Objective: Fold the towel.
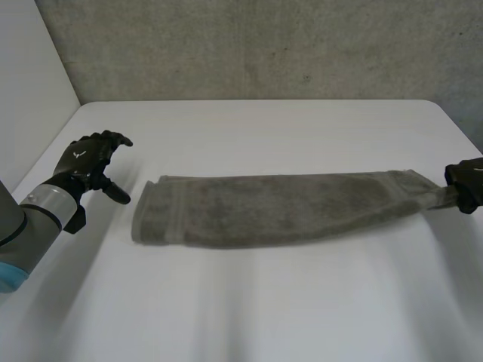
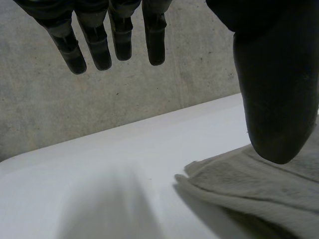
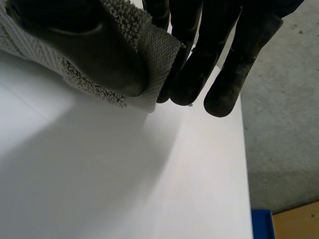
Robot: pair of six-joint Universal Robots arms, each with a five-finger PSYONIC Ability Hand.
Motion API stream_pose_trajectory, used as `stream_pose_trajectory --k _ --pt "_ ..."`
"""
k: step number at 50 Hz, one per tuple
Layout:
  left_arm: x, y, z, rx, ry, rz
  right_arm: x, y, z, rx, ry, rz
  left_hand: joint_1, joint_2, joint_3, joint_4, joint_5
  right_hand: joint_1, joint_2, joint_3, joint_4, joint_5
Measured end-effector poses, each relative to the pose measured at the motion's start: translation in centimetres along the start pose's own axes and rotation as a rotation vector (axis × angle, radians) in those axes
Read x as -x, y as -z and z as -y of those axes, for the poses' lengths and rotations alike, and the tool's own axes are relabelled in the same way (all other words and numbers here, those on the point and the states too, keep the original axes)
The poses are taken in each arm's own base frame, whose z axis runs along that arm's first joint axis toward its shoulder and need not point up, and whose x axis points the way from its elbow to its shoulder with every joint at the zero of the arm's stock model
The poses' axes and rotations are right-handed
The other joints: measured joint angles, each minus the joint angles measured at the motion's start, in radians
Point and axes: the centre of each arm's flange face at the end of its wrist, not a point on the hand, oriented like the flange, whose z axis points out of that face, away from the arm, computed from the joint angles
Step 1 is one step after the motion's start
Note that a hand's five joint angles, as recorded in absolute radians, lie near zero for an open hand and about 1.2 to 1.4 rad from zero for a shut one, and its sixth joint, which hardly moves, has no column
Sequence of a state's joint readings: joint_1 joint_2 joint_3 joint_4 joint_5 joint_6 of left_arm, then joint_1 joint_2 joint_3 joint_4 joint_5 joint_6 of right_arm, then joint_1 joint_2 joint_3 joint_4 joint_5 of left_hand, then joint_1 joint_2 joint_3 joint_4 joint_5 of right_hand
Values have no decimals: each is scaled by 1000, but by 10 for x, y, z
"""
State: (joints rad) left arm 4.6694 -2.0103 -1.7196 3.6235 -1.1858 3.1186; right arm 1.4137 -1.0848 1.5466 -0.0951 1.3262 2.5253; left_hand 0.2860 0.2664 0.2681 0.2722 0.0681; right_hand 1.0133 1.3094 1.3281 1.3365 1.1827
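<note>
Where the towel sits: long grey towel laid out as a narrow strip across the middle of the desk. It looks already doubled lengthwise. One short end points at the desk's left edge, the other reaches the right edge and is pulled into a bunch there.

Right hand: the right hand is at the desk's right edge, clamped on that bunched end. In its wrist view the thumb presses a corner of the terry against the fingers. It's a fairly small bite, mostly hem by the look of it.

Left hand: the left hand is near the desk's left edge, just beside the towel's left end and not touching it. Its fingers are curled, spread well away from the thumb, and hold nothing. Its wrist view has the towel's corner lying just under the thumb.

Step in hand: my guess is the right hand carrying the right end over to the left, so the strip goes end over end.

How to do it well: come down flat over the left end and bring both layers across, not just the top one. Stay closed firmly until the end is laid down. The right hand should hold some tension so the strip stays straight, but not so much that the left end drags across the desk.

What could go wrong: that small right-side pinch may slip if pulled hard. A one-layer grab on the right would let the strip fall open.
</note>
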Motion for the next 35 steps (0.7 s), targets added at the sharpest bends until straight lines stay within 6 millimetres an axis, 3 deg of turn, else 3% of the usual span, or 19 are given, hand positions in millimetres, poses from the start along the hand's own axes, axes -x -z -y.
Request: stream_pose_trajectory --k 11,14,16,19,21,22,24,25,27,29,33,35 --pt "1 -1 0 -1 0 2 -68 -4 9 -42 -6 -151 0 0 0 0 0 0 1 0 0 0" --pt "1 -1 0 -2 0 2 -73 -2 19 -59 -2 -160 0 0 0 0 0 0 7 0 0 0" --pt "1 -1 0 -2 0 3 -66 0 33 -82 1 -137 0 0 0 0 0 0 15 0 0 0" --pt "1 -1 0 -1 0 3 -34 7 66 -148 15 -56 0 -1 0 0 -1 0 16 0 1 0" --pt "1 -1 0 0 0 3 2 18 99 -221 26 30 0 -1 0 0 -1 0 20 0 5 0" --pt "1 0 0 0 0 3 10 21 105 -236 28 46 0 -1 0 0 -1 0 20 0 5 0" --pt "1 0 0 0 0 3 50 37 134 -313 36 135 0 -1 0 0 -1 0 20 0 5 0" --pt "1 0 0 0 0 3 60 42 140 -329 37 155 0 -1 0 0 -1 0 20 0 5 0" --pt "1 0 0 -1 0 3 105 62 162 -395 47 248 0 -1 0 0 -1 0 20 0 5 0" --pt "0 1 0 -1 0 3 149 81 176 -443 62 330 0 -1 0 0 -1 0 25 1 5 0" --pt "0 1 1 -2 -1 3 226 114 184 -498 104 466 0 -2 0 0 -1 0 25 5 5 0" --pt "0 1 1 -2 -1 3 252 122 181 -504 122 505 0 -2 0 0 -1 7 -14 -33 -37 -35"
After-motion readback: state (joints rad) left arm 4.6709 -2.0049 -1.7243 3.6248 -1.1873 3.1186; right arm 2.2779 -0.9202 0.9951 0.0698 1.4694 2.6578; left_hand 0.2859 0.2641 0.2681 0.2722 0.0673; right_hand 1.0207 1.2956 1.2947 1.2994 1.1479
